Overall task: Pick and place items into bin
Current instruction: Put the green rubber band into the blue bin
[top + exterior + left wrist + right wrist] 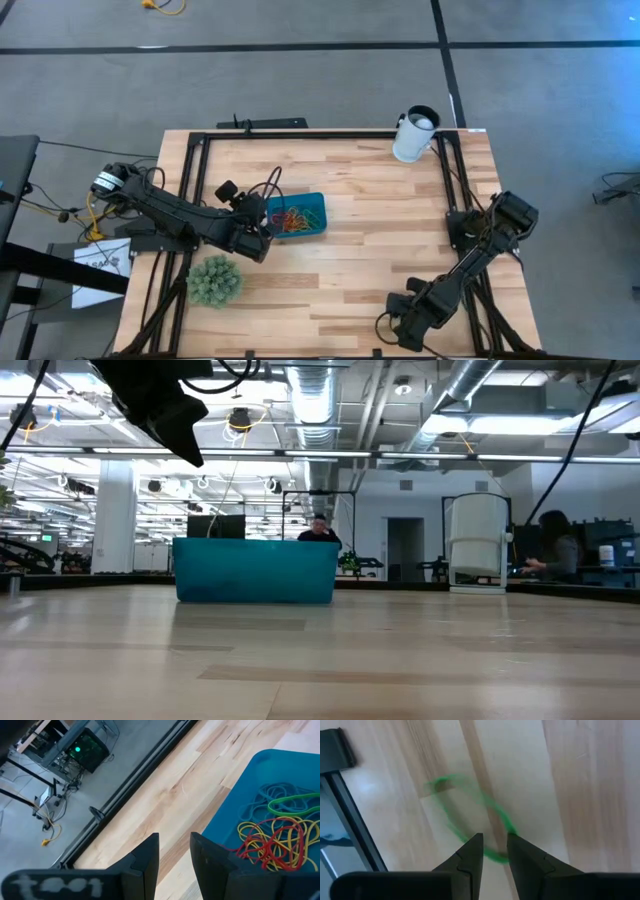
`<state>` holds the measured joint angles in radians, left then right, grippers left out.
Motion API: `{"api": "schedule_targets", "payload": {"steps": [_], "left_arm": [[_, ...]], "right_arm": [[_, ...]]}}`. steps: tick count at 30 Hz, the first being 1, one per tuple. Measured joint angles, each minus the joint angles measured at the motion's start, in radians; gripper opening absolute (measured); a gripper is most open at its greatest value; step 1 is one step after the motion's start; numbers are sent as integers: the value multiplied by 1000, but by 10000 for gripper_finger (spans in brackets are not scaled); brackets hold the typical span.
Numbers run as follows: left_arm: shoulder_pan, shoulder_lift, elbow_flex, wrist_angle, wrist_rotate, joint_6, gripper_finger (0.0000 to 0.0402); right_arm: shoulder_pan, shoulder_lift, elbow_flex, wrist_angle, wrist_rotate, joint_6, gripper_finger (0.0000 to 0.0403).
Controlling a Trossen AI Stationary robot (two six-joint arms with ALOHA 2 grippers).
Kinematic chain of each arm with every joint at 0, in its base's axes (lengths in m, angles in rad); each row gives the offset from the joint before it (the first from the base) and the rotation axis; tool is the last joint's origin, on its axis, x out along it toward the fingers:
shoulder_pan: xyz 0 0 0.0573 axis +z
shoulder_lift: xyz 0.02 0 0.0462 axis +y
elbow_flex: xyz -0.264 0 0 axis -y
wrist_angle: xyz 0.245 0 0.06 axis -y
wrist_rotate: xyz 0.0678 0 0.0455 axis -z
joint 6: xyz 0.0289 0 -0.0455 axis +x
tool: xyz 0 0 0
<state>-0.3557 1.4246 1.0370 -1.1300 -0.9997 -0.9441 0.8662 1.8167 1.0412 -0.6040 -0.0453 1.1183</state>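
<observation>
The teal bin point(312, 203) sits left of the table's middle and holds a tangle of red, yellow, green and blue loops point(272, 837). My left gripper point(175, 845) hangs open just off the bin's left side, also seen from above point(260, 232), with nothing between its fingers. One green loop point(465, 807) lies flat on the wood near the table's front edge. My right gripper point(495, 842) points down over that loop's near side, open, also seen from above point(402, 322). The loop's strand runs below the gap between the fingertips.
A green spiky ball point(214, 280) rests at the front left, close to the left arm. A white cup point(414, 135) stands at the far right corner. A black frame rail point(350, 815) runs along the table edge beside the right gripper. People sit in the room beyond.
</observation>
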Motion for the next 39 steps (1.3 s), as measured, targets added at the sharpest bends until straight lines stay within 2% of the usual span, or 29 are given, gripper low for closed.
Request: {"api": "schedule_targets", "payload": {"steps": [15,22,28,39], "left_arm": [[0,0,0,0,0,1,101],[0,0,0,0,-1,1,101],[0,0,0,0,-1,1,101],[0,0,0,4,-1,0,101]], "right_arm": [[-5,-65,0,-59,10,-3,86],[-5,-37,-1,-154,29,-30,86],[-11,-30,0,-70,-5,-43,86],[-11,-29,0,-87,-9,-34,86]]}}
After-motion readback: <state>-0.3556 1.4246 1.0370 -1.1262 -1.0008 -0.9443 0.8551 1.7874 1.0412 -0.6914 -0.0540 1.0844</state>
